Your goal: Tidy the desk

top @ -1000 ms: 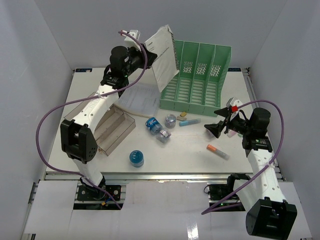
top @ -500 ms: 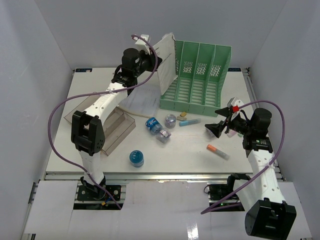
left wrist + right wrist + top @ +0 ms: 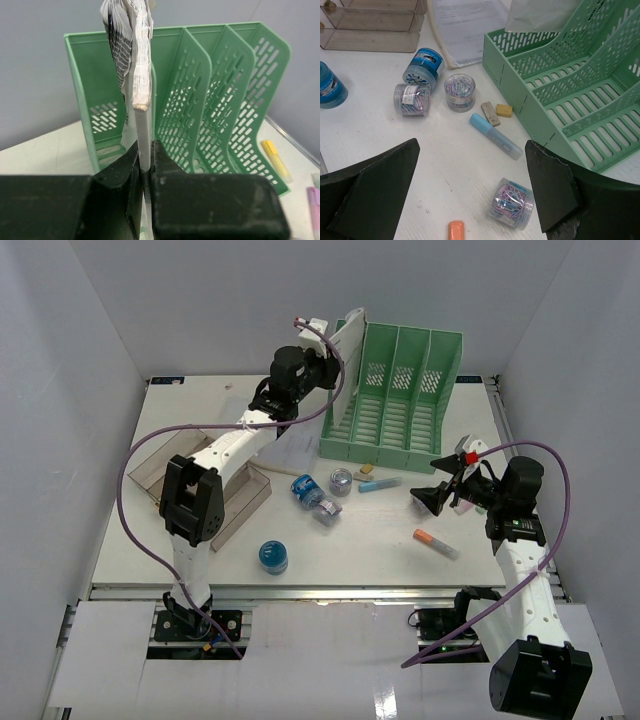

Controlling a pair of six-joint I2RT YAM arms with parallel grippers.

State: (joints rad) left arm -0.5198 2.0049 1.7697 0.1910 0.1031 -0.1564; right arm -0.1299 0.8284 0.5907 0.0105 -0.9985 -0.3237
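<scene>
The white desk (image 3: 380, 550) carries a green four-slot file rack (image 3: 395, 395) at the back. My left gripper (image 3: 145, 157) is shut on a white booklet (image 3: 141, 75) and holds it upright over the rack's leftmost slot (image 3: 107, 115). In the top view the left gripper (image 3: 325, 365) is at the rack's left end. My right gripper (image 3: 472, 185) is open and empty above a clear jar of paper clips (image 3: 512, 202) lying on its side. In the top view the right gripper (image 3: 440, 490) is right of the rack's front.
A blue highlighter (image 3: 495, 136), two erasers (image 3: 491, 113), two more clip jars (image 3: 460, 91), a blue tub on its side (image 3: 424, 64) and an upright blue tub (image 3: 272, 557) are scattered. An orange-capped marker (image 3: 436, 543) lies near front. A clear stepped tray (image 3: 200, 480) and papers (image 3: 295, 445) are at the left.
</scene>
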